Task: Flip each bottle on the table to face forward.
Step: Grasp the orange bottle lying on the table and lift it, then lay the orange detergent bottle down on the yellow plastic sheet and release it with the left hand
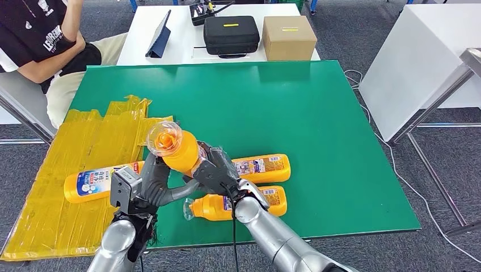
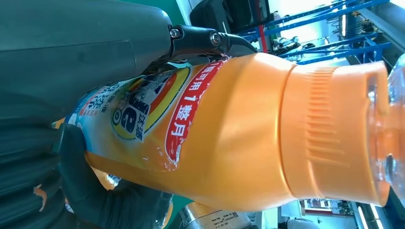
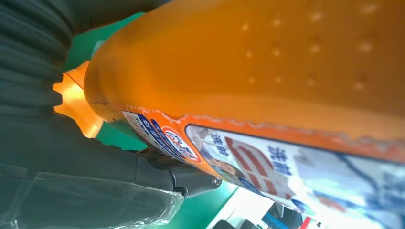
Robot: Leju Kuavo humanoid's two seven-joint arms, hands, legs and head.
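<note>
An orange bottle (image 1: 180, 153) with a clear cap is held tilted above the green table (image 1: 306, 113), cap toward the camera. My left hand (image 1: 148, 186) is open around it on the left and my right hand (image 1: 216, 170) grips it from the right. The left wrist view shows the bottle (image 2: 229, 129) label side up, with the left hand (image 2: 71, 52) open around it. In the right wrist view the bottle (image 3: 267, 57) rests against the right hand (image 3: 62, 157). Three more orange bottles lie flat: one (image 1: 95, 183) on the yellow sheet, one (image 1: 264, 167) and another (image 1: 241, 205) near the front edge.
A crumpled yellow sheet (image 1: 85, 141) covers the table's left part. A person (image 1: 45, 39) sits at the back left. Behind stands a white table with a tablet (image 1: 160, 31), a black case (image 1: 231, 34) and a cardboard box (image 1: 288, 37).
</note>
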